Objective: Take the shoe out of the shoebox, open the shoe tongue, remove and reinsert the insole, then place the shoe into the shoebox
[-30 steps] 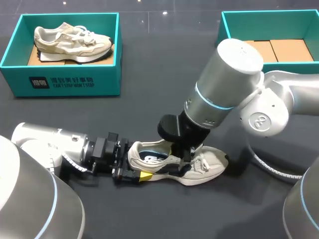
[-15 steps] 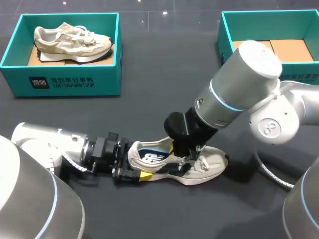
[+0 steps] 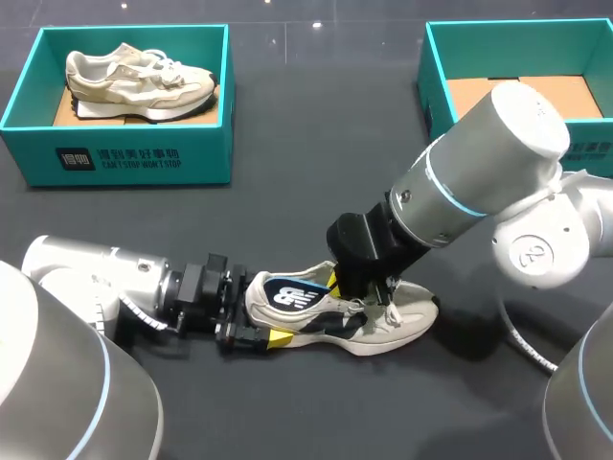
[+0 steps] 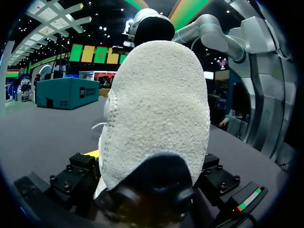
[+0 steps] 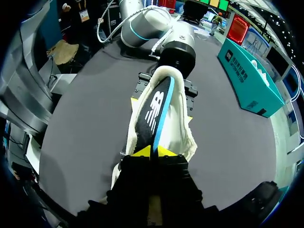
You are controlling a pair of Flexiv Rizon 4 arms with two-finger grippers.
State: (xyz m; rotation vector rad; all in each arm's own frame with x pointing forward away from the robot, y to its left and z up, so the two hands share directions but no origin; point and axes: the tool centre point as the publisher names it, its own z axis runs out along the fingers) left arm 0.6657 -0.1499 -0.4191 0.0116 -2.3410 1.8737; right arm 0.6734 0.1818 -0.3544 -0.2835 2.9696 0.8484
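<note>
Looking at the lower middle of the head view, you are seeing the shoe (image 3: 393,324) lying sole-down on the table (image 3: 316,153), its long axis running across the frame with the heel pointing left and the toe pointing right. Your left claw (image 3: 257,314), coming in from the lower left, is clamping the heel from both sides, so it is closed on the shoe and pinning it down. Your right claw (image 3: 364,290), reaching in from the right, is hanging over the throat of the shoe with its yellow tips pressed together on the front end of the insole (image 3: 287,295). The right wrist view is showing both tips meeting on that dark, blue-edged strip, which is running straight away from the claw toward the heel and the left claw beyond it. So the insole is lying along the same line as the shoe, its gripped end nearest the right claw. By my reading, the coming move is turning on that line: any pull or push on the insole is needing to go along the shoe's length, with the left claw bracing the heel against it. The shoebox (image 3: 423,72) holding no shoe is sitting at the upper right, nearer the right arm, while the other box (image 3: 134,158) at the upper left is holding another shoe (image 3: 134,75).
</note>
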